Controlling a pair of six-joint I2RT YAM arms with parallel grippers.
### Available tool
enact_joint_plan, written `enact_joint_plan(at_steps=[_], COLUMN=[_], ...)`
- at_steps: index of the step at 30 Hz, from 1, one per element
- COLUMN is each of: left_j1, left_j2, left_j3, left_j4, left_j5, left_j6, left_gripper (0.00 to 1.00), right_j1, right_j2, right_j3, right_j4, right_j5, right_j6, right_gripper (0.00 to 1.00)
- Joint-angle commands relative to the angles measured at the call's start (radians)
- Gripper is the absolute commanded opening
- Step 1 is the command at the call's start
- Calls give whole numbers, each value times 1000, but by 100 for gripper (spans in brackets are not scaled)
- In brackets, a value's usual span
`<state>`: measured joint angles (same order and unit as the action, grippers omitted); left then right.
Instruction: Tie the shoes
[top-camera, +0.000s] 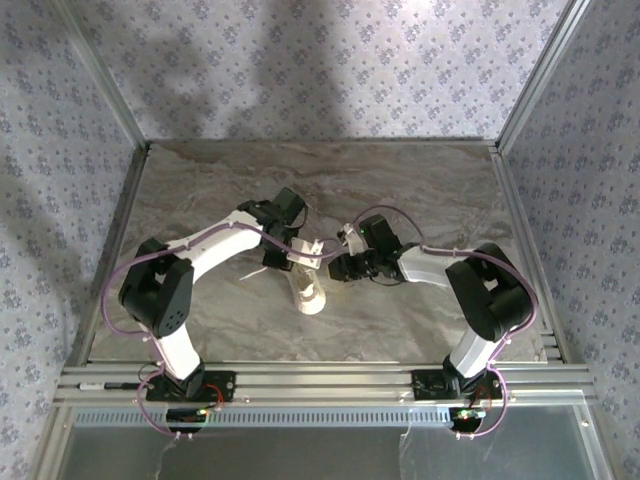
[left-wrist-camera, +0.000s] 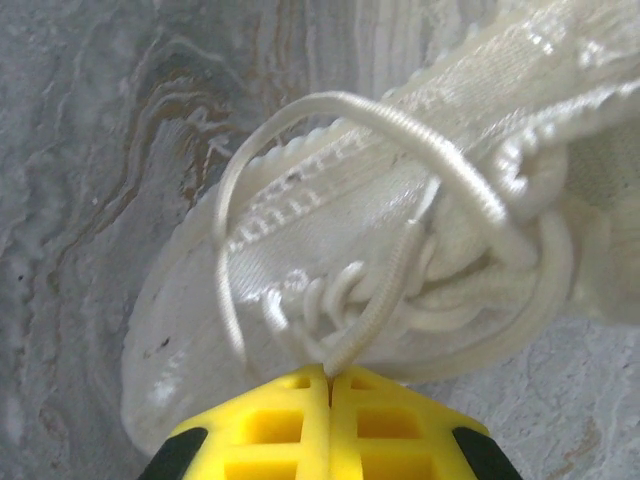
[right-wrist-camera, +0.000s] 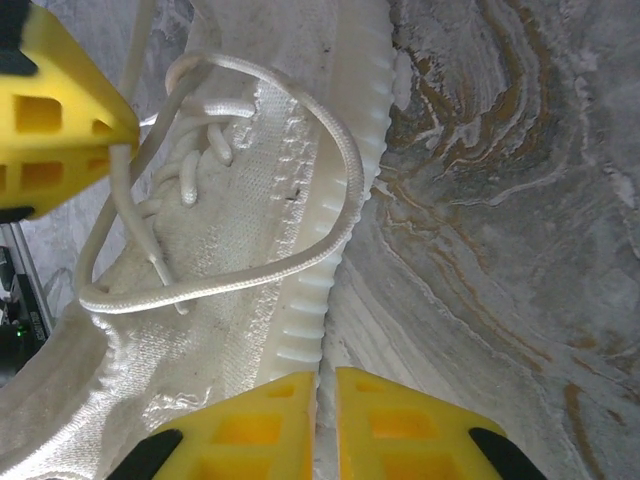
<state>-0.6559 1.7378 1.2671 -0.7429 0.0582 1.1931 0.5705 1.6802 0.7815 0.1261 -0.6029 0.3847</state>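
Left wrist view: we see the left gripper (left-wrist-camera: 330, 372) squeezing a lace (left-wrist-camera: 383, 295), with the sneaker (left-wrist-camera: 300, 220) just ahead, in the middle of the table (top-camera: 200, 200). The right gripper (right-wrist-camera: 327, 376) sits beside its sole (right-wrist-camera: 300, 322); we cannot tell its grip.

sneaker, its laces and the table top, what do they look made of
Sneaker: cream knit fabric, matte, weave rows visible; its ribbed sole looks like rubber or foam. Laces: round braided cord, probably cotton or polyester. Table: grey-brown veined marble pattern, smooth; real stone or printed laminate cannot be told.
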Motion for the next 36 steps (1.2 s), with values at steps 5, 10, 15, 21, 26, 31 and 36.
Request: enact_joint_plan(at_steps=[5,10,15,21,26,31,36], left_j1=[-17,-26,-37,-45,-45,-44,-44], left_j2=[2,3,12,24,29,27,22], left_j3=[12,18,17,24,29,24,14], left_j4=[-26,-25,-15,-8,0,16,33], left_j5=[53,99,128,163,188,202,226], left_j6=[-20,-42,-62,-83,-97,-108,-121], left_gripper=[0,0,0,0,0,0,0], right_j1=[5,9,17,19,25,38,43], right_j2=[-4,-6,-6,-7,-7,8,38], right_j3=[-41,-53,-57,-50,-35,-7,39], right_j4=[66,110,131,125,101,71,49], right_j5=[-45,-94,-144,-175,-187,-186,-183], right_j6=[17,15,-2,-11,-21,-37,-51], right_gripper=[25,34,35,36,37,38,36])
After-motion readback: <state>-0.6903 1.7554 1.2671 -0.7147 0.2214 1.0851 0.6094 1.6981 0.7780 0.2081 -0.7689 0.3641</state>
